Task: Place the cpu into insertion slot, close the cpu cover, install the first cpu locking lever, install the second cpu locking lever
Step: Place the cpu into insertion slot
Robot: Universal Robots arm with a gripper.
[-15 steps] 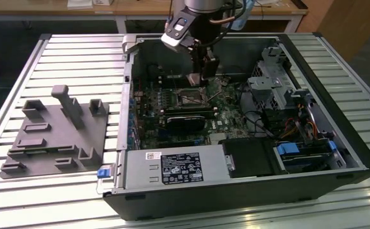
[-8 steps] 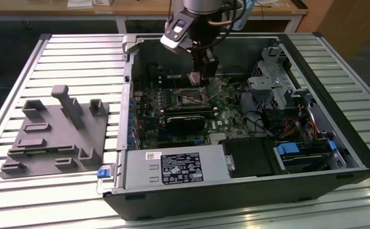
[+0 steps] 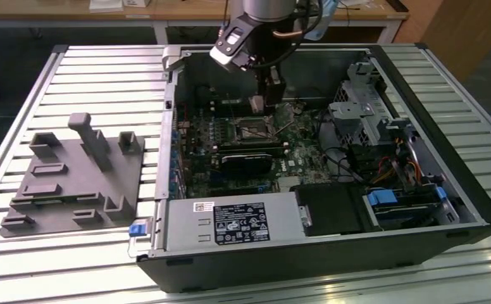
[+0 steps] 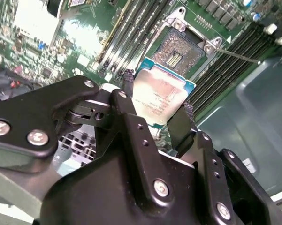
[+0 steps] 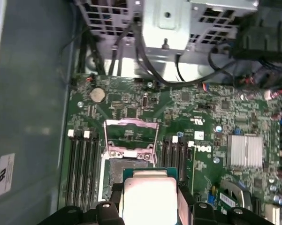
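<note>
Exterior view: gripper (image 3: 260, 103) hangs at upper centre, near the insertion slot (image 3: 252, 131); we judge a skewed descent could damage it. Second wrist view: fingers (image 4: 180, 124) pinch the cpu (image 4: 162, 96) by two edges, partly spread, clear of the slot. First wrist view: cpu cover (image 5: 131, 135) stands raised.

Slatted metal table (image 3: 102, 76), open computer case (image 3: 313, 259) on it, grey fixture (image 3: 68, 183) beside

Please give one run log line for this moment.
gripper: shut on cpu | cpu: held near insertion slot, unseated | cpu cover: open
</note>
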